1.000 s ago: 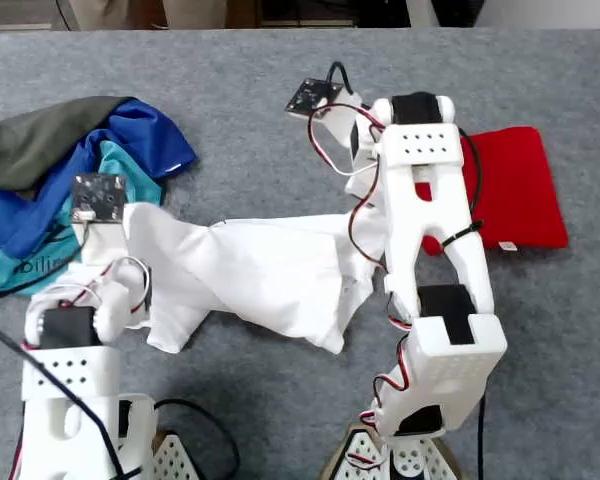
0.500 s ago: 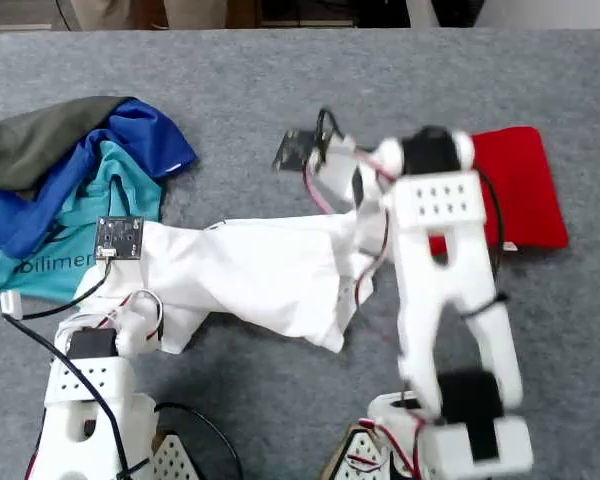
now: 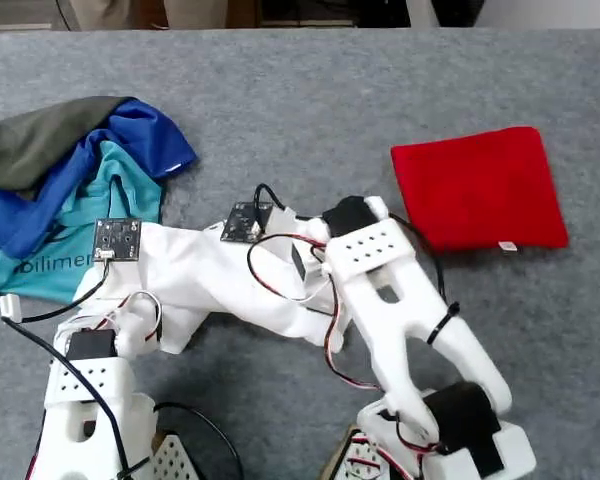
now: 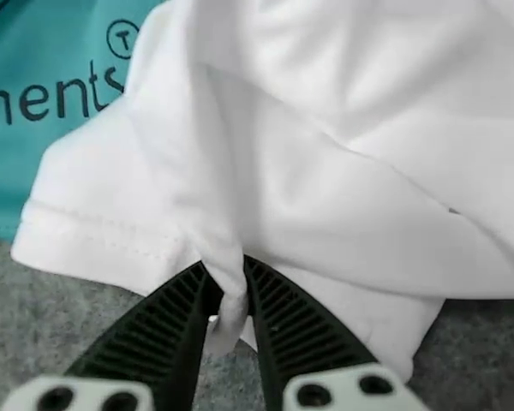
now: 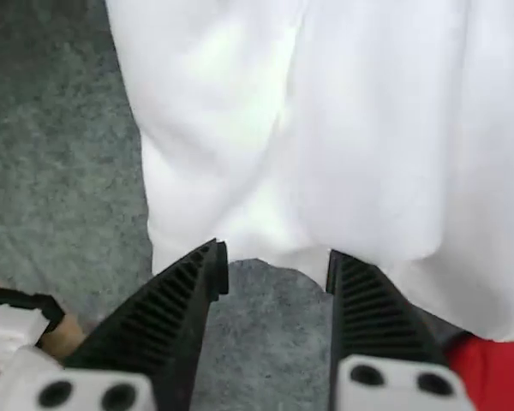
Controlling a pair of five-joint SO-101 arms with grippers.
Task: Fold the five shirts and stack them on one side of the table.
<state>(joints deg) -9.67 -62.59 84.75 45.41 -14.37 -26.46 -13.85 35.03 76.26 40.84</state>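
Note:
A crumpled white shirt (image 3: 205,275) lies across the middle of the grey table. My left gripper (image 4: 230,295) is shut on a fold of the white shirt (image 4: 343,154) at its edge, beside the teal shirt (image 4: 43,86). In the high view the left gripper (image 3: 128,258) sits at the white shirt's left end. My right gripper (image 5: 274,257) stands open just above the white shirt (image 5: 325,128) at its edge, with nothing between the fingers. From above, the right gripper (image 3: 272,240) is over the shirt's right end. A folded red shirt (image 3: 480,185) lies at the right.
A heap of a teal shirt (image 3: 90,205), a blue shirt (image 3: 100,155) and a dark grey shirt (image 3: 40,140) lies at the far left. Bare grey table (image 3: 310,90) runs across the back and at the front right.
The right arm swung from beside the red shirt leftward and nearer, now over the white shirt's right end. The shirt's right part has bunched toward the left. The left arm drew back slightly, still gripping.

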